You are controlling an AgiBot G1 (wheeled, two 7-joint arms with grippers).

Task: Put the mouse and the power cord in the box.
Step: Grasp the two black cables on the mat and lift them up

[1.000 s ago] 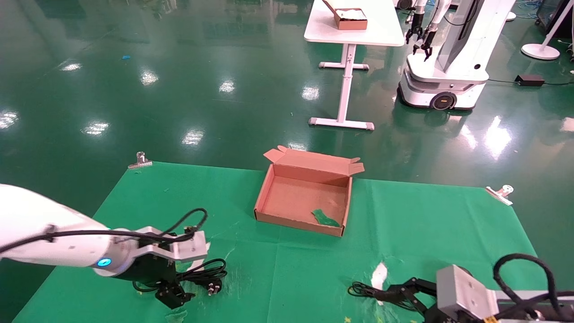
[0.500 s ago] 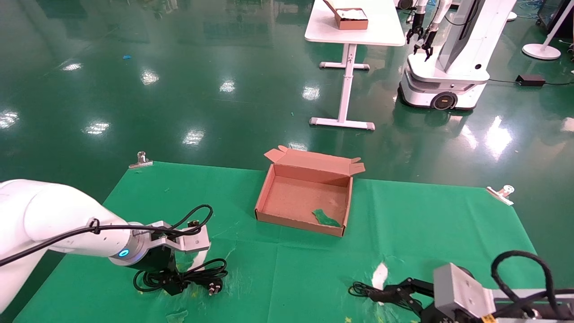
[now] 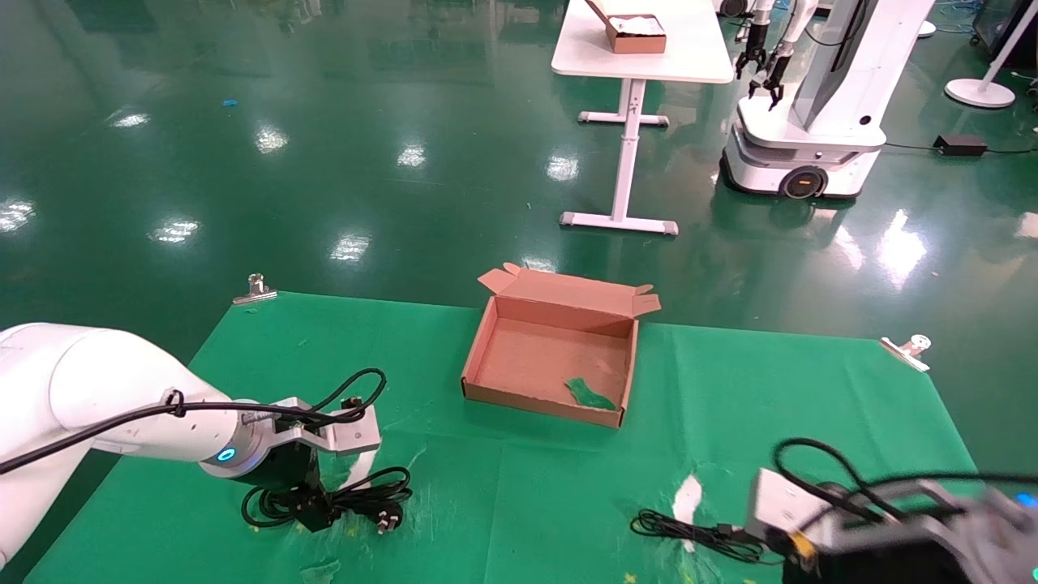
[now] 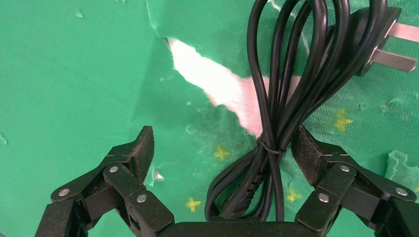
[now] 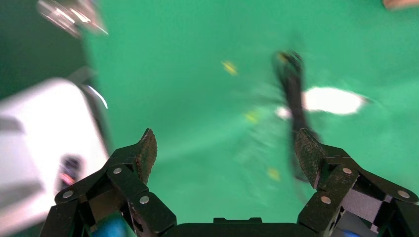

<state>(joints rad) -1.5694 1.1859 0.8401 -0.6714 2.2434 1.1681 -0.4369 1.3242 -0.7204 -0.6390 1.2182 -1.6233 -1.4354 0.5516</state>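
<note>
The power cord (image 3: 361, 496) lies coiled on the green cloth at the front left, its pronged plug (image 4: 378, 42) pointing toward me. My left gripper (image 4: 223, 143) is down over it and open, with the tied bundle (image 4: 269, 123) between the fingers, close to one pad. The brown box (image 3: 486, 349) stands open mid-table, a green scrap (image 3: 588, 395) on its floor. At the front right my right gripper (image 5: 226, 148) is open and holds nothing, a blurred black cable (image 5: 291, 94) beyond it. The mouse's thin cable (image 3: 689, 531) lies there; the mouse body is hidden.
Metal clips (image 3: 255, 289) (image 3: 904, 350) pin the cloth's far corners. The cloth is torn, with white patches (image 3: 688, 495). Far behind stand a white table (image 3: 641, 61) carrying a small brown box (image 3: 634, 34), and another robot (image 3: 811, 97).
My left gripper came down over the power cord and has held there. My right arm has moved quickly down toward the thin cable, and shows blurred.
</note>
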